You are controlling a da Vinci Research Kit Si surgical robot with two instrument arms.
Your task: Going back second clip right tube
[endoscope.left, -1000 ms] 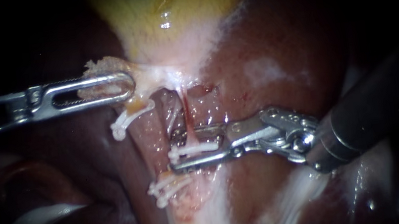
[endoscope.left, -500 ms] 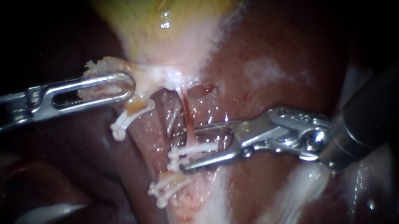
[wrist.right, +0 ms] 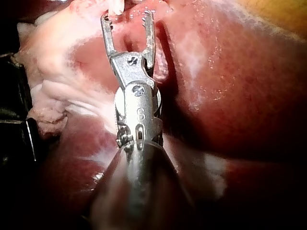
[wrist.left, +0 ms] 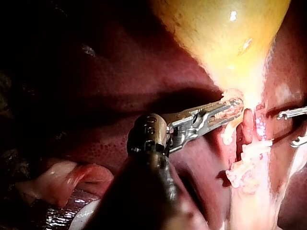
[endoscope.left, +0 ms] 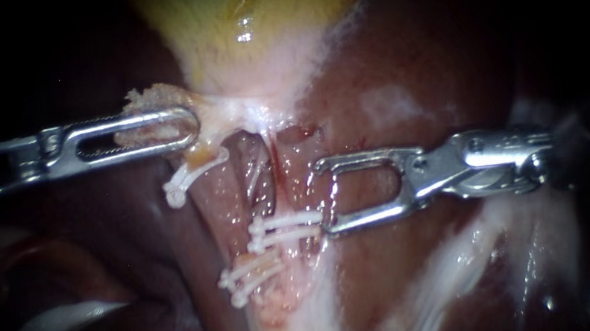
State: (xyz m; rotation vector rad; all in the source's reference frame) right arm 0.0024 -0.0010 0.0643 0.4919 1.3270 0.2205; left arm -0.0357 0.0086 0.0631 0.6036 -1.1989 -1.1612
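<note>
The right tube point(endoscope.left: 275, 166) is a thin reddish strand running down from the gallbladder neck. Two white clips point(endoscope.left: 288, 221) lie across it, one just under the other. Just right of them my right instrument point(endoscope.left: 323, 196) has its jaws wide open, with nothing between them. In the right wrist view those jaws point(wrist.right: 127, 18) also stand apart and empty, short of pale tissue. My left instrument point(endoscope.left: 181, 129) is shut on a flap of tissue at the gallbladder neck, as the left wrist view point(wrist.left: 229, 107) also shows.
The yellow gallbladder point(endoscope.left: 247, 21) lies above, with dark red liver point(endoscope.left: 410, 61) to the right. The left tube carries a white clip point(endoscope.left: 187, 176) high up and more clips point(endoscope.left: 248, 275) lower down. Pale fatty tissue point(endoscope.left: 444, 275) runs below my right instrument.
My right instrument has drawn back to the right, off the right tube, and its jaws now stand wider apart. The clips stay on the tube. My left instrument has not moved.
</note>
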